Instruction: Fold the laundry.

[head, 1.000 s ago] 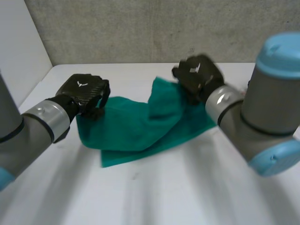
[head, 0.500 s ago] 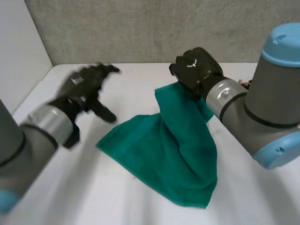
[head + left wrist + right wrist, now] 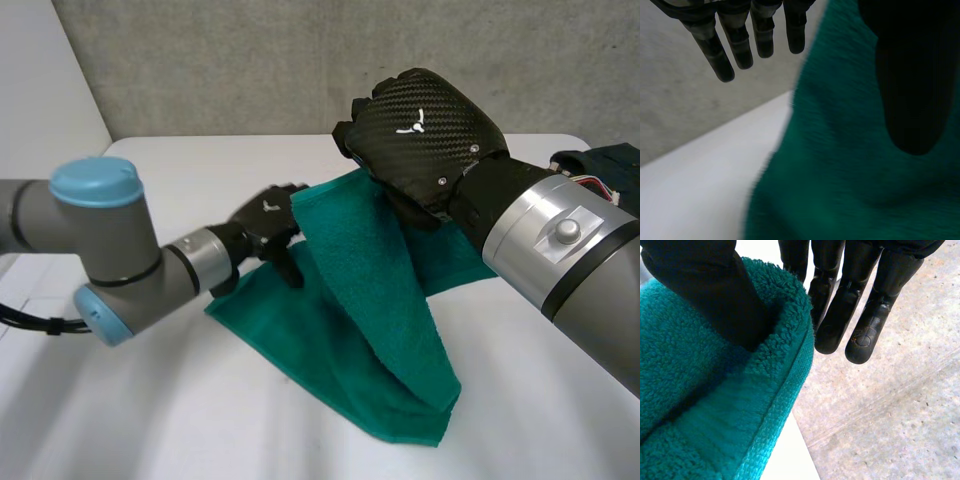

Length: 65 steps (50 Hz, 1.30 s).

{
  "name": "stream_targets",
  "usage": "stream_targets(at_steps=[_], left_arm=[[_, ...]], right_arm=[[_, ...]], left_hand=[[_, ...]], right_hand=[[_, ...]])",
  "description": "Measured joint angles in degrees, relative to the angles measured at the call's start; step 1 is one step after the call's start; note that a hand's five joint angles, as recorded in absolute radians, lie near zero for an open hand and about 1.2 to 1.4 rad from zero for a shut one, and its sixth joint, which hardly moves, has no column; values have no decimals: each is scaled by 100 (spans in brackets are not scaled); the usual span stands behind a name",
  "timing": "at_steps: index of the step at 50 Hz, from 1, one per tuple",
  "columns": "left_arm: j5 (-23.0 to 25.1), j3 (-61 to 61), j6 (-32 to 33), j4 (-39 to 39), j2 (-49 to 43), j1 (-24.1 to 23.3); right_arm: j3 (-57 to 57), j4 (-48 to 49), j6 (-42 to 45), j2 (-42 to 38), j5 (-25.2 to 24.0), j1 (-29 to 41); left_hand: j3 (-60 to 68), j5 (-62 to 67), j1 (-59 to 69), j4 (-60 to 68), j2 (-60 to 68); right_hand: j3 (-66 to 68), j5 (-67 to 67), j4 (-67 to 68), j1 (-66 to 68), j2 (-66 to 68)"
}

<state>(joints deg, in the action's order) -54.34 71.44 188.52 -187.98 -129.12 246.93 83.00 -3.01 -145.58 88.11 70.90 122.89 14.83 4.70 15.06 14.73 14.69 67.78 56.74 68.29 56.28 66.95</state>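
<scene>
Two hands meet one green towel, centre frame, draped onto the tabletop: left hand, right hand. Left wrist view: fingers straight, holding nothing. Right wrist view: thumb and fingers pinch the towel's hem, upper left.

White table is the reference, with a matte top and a rounded far right corner. Behind its far edge is a grey concrete wall, rough and speckled, running the full width of the table. A plain white panel stands on the table's left side and meets the concrete at a vertical corner; could be a side wall or a board, can't tell. Left wrist view shows the same grey wall rising straight off the tabletop, with a clean junction line. Right wrist view shows the concrete close up, pitted, with faint diagonal seams, and a sliver of table below it. Light on the table is soft and even.
</scene>
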Motion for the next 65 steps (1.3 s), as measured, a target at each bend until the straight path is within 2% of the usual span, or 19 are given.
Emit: stream_targets(at_steps=[4,5,6,7,9,10,14,15,17,19,20,30,37,44,51,55,58,62,65], left_arm=[[81,-98,-8,34,-212,-123],[73,-136,-10,32,-276,-163],[73,-136,-10,32,-276,-163],[31,-212,-16,20,-335,-201],[-70,-322,-24,3,-381,-218],[-100,-351,-26,-1,-386,-220],[-312,-482,-27,-17,-395,-216],[-808,-662,-14,-68,-362,-190],[-1325,-798,8,-181,-287,-164],[-1512,-841,19,-253,-241,-155],[-1925,-921,56,-465,-98,-131],[-2988,-1199,246,-1495,747,-53],[-3743,-937,265,-1959,1410,-134],[-3968,425,277,-2110,2158,-318],[-3980,2667,330,-1947,2751,-594],[-3986,3226,446,-1714,2822,-740],[-3990,3611,671,-1145,2864,-1006],[-3981,3544,791,-373,3052,-1218],[-3964,3354,811,9,3239,-1237]], right_arm=[[14,-8,-1,-5,10,-24],[18,-11,-1,-14,15,-35],[18,-11,-1,-14,15,-35],[22,-15,0,-28,23,-44],[22,-16,0,-31,25,-46],[20,-24,2,-58,41,-55],[-14,-44,7,-142,64,-82],[-160,-138,17,-424,121,-202],[-320,-232,19,-676,178,-318],[-479,-311,19,-882,236,-406],[-920,-484,17,-1351,397,-584],[-4079,-481,-72,-3129,1703,-704],[-5033,53,-437,-3460,1889,-582],[-4045,233,-628,-3254,1732,-379],[-1628,244,-380,-2742,1681,-375],[-970,279,-264,-2665,1668,-383],[-432,390,-174,-2632,1648,-385],[-229,535,-151,-2583,1626,-383],[-161,620,-152,-2473,1606,-382]], left_hand=[[1194,1230,1376,1220,1227],[2009,2038,2290,2041,2047],[2009,2038,2290,2041,2047],[3926,3921,4301,3972,4080],[3926,3921,4301,3972,4080],[5027,4974,5062,5101,5081],[5216,5025,5062,5295,5275],[5216,5025,5062,5295,5275],[5297,5025,5062,5378,5352],[5297,5025,5062,5378,5352],[5303,5025,5062,5389,5353],[5319,5025,5062,5390,5368],[5319,5027,5062,5390,5368],[5319,5080,5062,5391,5373],[5319,5080,5062,5392,5373],[5234,5038,5007,5287,5275],[3799,3796,3528,3797,3679],[832,831,564,838,814],[125,60,68,102,123]], right_hand=[[0,0,0,-5,0],[0,0,0,-5,0],[0,0,0,-5,0],[0,0,0,-5,0],[0,0,0,-5,0],[0,0,0,-5,0],[0,0,0,-5,0],[0,0,0,-5,0],[0,0,0,-5,0],[0,0,0,-5,0],[0,0,0,-5,0],[0,0,0,-5,0],[0,1,1,67,0],[0,2,1,67,0],[0,6,1,67,0],[0,6,1,67,0],[0,7,1,67,0],[0,6,1,67,0],[0,6,1,67,0]])
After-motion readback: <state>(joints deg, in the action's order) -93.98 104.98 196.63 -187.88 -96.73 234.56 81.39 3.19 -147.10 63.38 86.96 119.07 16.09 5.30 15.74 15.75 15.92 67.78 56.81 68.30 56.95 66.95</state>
